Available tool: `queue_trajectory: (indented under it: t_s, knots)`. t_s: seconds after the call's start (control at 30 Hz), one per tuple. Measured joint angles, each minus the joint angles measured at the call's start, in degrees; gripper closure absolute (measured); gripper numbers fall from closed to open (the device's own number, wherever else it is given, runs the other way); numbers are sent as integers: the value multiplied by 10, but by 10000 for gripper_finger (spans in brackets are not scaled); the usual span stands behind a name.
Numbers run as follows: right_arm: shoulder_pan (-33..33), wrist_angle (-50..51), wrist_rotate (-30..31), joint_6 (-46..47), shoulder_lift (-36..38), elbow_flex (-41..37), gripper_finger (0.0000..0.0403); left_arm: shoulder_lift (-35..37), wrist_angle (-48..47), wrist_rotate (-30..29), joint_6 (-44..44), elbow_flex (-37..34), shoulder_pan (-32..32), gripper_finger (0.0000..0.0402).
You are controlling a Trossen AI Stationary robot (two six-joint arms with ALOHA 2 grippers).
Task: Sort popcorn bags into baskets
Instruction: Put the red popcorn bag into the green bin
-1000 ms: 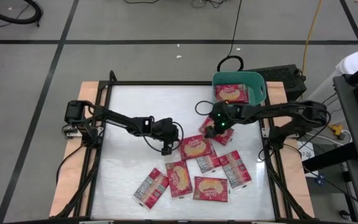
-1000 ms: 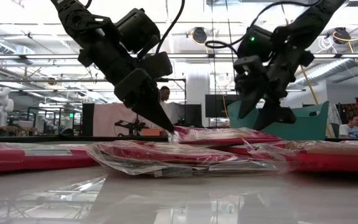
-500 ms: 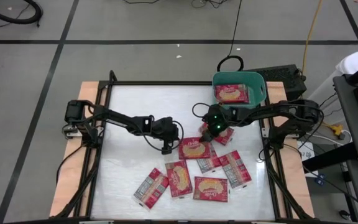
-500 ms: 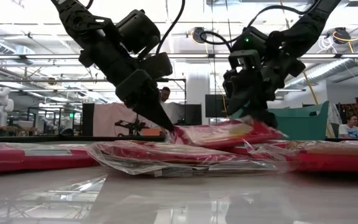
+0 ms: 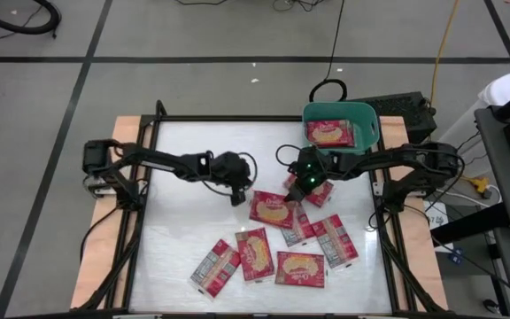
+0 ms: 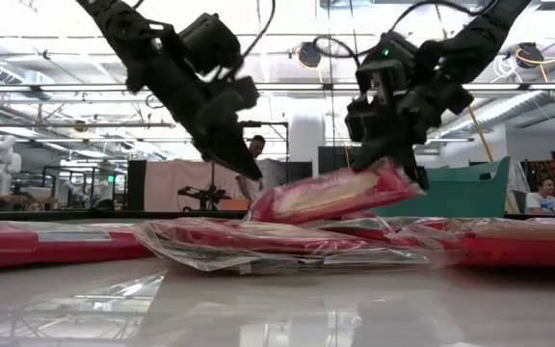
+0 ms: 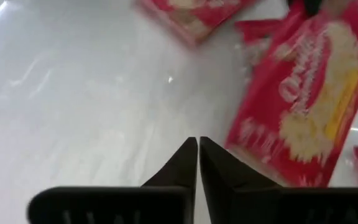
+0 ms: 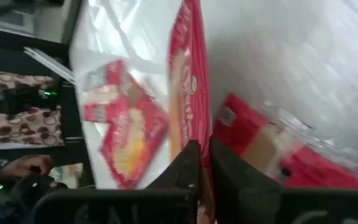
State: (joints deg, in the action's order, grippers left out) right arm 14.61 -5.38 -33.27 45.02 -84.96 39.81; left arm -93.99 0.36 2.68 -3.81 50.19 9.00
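The right gripper (image 5: 301, 188) reaches in from the right, its arm stretched low across the table (image 5: 184, 159), fingers pinched on one edge of a popcorn bag (image 5: 273, 209) that tilts up, its far end apparently off the pile. The left gripper (image 5: 237, 197) hovers just beside it, fingertips pressed together, holding nothing. The teal basket (image 5: 370, 120) holds one bag (image 5: 329, 133).

Red popcorn bags (image 5: 273, 210) with yellow-tan fronts, apparently grey-white backs; teal-green basket (image 5: 372, 122); black pincers.
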Motion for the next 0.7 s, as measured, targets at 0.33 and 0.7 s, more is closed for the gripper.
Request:
queue_trajectory:
  t_s: [0.33, 0.7]
  knots:
    - [6, 29, 53, -10, 146, 1, 400, 120, -47, -3, -34, 0, 71, 325]
    - [76, 339, 60, -196, 278, 153, 402, 148, -49, -1, -116, 0, 122, 323]
